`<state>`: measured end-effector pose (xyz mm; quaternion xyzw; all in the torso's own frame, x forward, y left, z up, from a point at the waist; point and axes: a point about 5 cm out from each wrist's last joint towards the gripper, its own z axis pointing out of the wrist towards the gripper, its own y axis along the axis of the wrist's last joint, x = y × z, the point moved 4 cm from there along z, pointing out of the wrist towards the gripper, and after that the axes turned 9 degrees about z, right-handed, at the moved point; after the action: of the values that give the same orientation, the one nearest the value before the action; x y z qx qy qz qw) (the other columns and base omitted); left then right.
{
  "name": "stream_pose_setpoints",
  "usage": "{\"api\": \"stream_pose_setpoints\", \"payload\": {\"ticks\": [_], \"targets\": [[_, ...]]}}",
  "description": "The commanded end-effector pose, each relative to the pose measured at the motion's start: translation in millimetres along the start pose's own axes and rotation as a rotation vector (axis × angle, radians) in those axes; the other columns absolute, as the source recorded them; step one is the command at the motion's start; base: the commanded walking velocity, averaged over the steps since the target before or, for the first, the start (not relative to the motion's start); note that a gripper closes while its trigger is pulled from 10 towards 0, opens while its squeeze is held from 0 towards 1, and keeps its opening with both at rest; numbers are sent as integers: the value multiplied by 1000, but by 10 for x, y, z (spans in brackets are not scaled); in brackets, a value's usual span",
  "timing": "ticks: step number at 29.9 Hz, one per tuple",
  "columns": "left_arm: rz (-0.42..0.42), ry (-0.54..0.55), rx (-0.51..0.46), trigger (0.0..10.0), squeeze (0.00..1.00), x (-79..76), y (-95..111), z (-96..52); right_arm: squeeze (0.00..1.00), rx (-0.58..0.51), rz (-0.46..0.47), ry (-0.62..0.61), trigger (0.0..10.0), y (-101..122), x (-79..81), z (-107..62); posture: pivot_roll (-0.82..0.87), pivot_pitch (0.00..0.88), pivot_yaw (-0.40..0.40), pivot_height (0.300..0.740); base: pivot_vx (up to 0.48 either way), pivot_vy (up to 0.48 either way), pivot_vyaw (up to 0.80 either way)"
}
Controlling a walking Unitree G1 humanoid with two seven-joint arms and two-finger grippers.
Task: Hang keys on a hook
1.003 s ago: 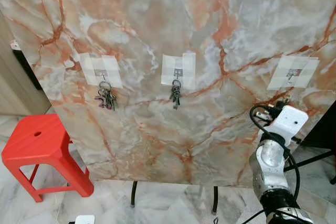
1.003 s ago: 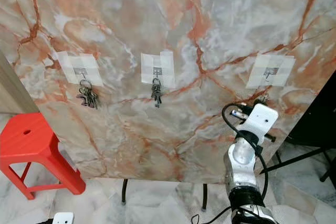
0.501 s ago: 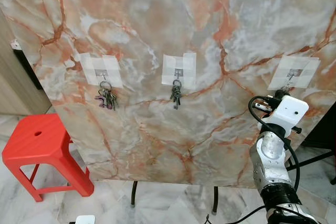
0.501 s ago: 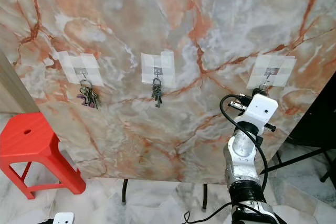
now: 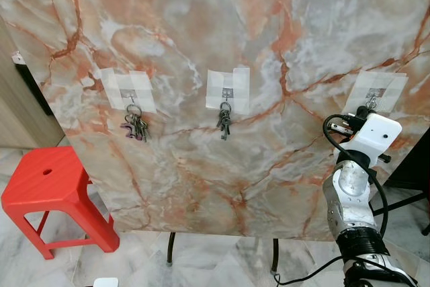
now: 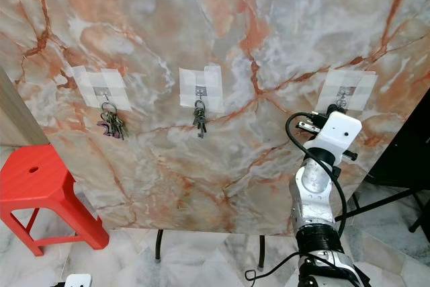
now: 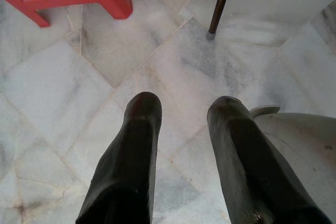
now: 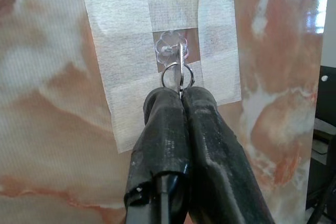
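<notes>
One marble board [image 5: 222,65] fills the scene, carrying three taped hooks. Two key bunches already hang, one on the left hook [image 5: 132,92], one on the middle hook [image 5: 228,92]. One red stool [image 5: 50,186] stands at the left. The right gripper [image 8: 181,95] is up at the right hook [image 8: 176,51], fingers pinched tight on a key ring [image 8: 177,74] (its keys are hidden). The left gripper [image 7: 181,108] hangs over the floor [image 7: 173,51], fingers narrowly apart.
</notes>
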<state>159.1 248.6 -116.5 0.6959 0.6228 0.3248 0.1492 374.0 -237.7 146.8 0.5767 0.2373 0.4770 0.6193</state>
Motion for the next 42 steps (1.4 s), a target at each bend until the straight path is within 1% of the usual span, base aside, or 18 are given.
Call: {"api": "stream_pose_setpoints", "payload": {"ticks": [1,11,14,20,30,33,39,42], "targets": [[-3,-1,29,10000,0,13,-70,-16,0,-7,7,-2,10000,63,12,69,62,0,-24,740,0,0,0],[-1,0,41,10000,0,26,-98,-23,0,33,10,2,10000,2,18,82,62,0,-22,740,0,0,0],[1,0,41,10000,0,30,-97,-21,0,57,35,22,10000,-28,42,83,62,0,-22,740,0,0,0],[3,0,40,10000,0,36,-90,-19,0,60,42,28,10000,-29,56,88,63,0,-21,740,0,0,0],[6,1,55,10000,0,52,-118,-23,0,8,55,-2,10000,55,-19,81,61,0,-18,740,0,0,0],[7,0,55,10000,0,51,-118,-23,0,-7,48,-27,10000,75,-75,68,60,0,-17,740,0,0,0],[8,0,55,10000,0,53,-115,-21,0,0,52,-31,10000,62,-113,70,59,0,-17,740,0,0,0],[8,1,68,10000,0,65,-143,-28,0,9,58,-22,10000,53,-99,79,59,0,-17,740,0,0,0]]}}
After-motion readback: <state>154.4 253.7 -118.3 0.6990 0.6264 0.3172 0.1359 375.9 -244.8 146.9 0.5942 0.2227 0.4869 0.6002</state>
